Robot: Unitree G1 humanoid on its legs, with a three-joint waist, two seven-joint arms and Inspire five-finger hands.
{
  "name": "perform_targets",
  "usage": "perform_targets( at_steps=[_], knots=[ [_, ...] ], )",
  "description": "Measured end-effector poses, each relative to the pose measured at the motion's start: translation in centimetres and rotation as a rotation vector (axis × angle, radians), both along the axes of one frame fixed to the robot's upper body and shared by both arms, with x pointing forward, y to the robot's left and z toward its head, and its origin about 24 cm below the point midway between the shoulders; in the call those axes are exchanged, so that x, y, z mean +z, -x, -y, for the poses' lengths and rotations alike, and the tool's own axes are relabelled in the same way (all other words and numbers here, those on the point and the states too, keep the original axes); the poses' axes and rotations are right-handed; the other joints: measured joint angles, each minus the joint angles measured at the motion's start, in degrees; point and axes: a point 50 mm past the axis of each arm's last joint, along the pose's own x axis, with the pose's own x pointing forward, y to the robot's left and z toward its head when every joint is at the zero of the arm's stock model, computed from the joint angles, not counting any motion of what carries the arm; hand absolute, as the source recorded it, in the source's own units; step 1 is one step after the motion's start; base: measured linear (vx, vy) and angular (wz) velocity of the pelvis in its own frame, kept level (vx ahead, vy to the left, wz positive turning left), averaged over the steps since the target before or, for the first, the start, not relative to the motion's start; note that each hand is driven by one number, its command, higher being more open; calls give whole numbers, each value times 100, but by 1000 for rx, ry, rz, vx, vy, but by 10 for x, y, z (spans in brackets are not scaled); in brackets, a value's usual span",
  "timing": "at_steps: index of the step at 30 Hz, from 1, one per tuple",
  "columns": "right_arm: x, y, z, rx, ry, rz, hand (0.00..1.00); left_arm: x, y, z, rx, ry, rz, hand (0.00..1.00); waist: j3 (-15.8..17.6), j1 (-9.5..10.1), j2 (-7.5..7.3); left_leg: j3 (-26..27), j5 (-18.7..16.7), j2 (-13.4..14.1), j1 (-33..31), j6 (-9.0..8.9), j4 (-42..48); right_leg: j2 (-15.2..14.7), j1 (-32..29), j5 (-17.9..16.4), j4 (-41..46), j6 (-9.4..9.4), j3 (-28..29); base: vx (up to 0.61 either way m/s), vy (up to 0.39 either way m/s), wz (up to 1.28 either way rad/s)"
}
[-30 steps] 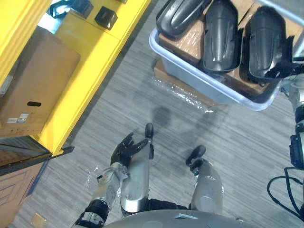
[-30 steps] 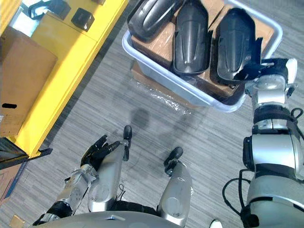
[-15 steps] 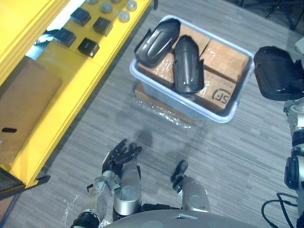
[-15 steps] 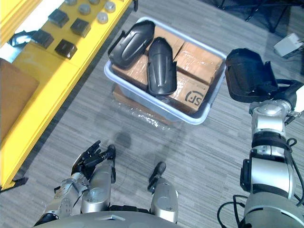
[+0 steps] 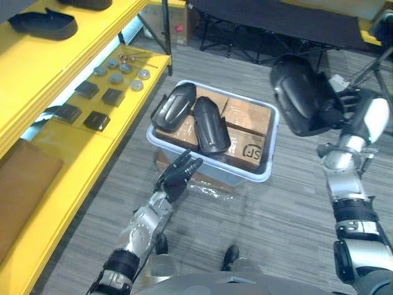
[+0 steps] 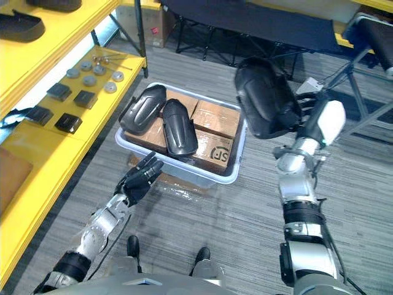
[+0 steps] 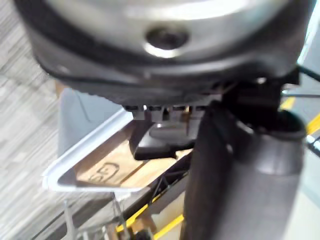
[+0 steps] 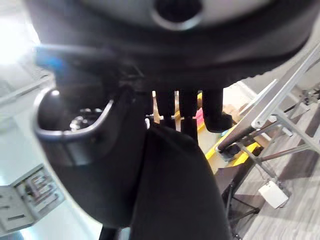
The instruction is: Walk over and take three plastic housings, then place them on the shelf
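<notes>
My right hand [image 5: 342, 102] has its fingers curled round one housing [image 5: 299, 95], held up in the air just past the right end of the bin [image 5: 265, 176]. The other two housings [image 5: 210, 126] lie side by side on the boxes [image 5: 249, 117] inside the bin. My left hand [image 5: 177, 177] reaches toward the bin's near rim, fingers straight, holding nothing. The yellow shelf [image 5: 80, 147] runs along my left.
</notes>
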Motion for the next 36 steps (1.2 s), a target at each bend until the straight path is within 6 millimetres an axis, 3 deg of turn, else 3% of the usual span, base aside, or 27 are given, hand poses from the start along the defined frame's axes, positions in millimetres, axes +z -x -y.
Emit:
perform_targets(
  at_steps=[5, 11, 18, 29, 30, 36],
  knots=[
    [-1, -6, -34, 173, 119, 28, 0, -1, -10, 28, -82, 89, -75, 100, -148, -132, 141, 188, 6, 32, 77, 6, -29, 76, 38, 179, -208, -29, 176, -66, -2, -20],
    [-3, -2, -60, 340, 153, 98, 0, 2, -23, 38, -58, 206, -154, 100, -241, -289, 130, 389, 28, 42, 164, 12, -31, 96, 18, 317, -306, -56, 370, -37, -4, -18],
    [-42, 15, -84, 451, 83, 8, 0, 11, -27, 52, -16, 394, -166, 100, -512, -287, 99, 415, 31, 39, 179, 13, -31, 94, 15, 337, -311, -59, 403, -4, -1, -3],
    [-67, 27, -131, 639, 16, -40, 0, 16, -30, 59, 76, 493, -151, 100, -561, -262, 25, 391, 71, 25, 180, 38, -31, 81, 26, 391, -312, -60, 393, -3, 0, 0],
    [-67, 27, -132, 644, 15, -40, 0, 15, -29, 59, 79, 488, -155, 0, -566, -260, 17, 391, 73, 25, 180, 39, -31, 81, 26, 392, -313, -60, 393, 0, 0, 0],
    [-72, 31, -145, 681, -58, -36, 0, 13, -31, 56, 154, 430, -153, 0, -626, -261, -74, 381, 80, 24, 181, 38, -31, 78, 33, 394, -313, -60, 386, 0, 0, 0]
  ],
)
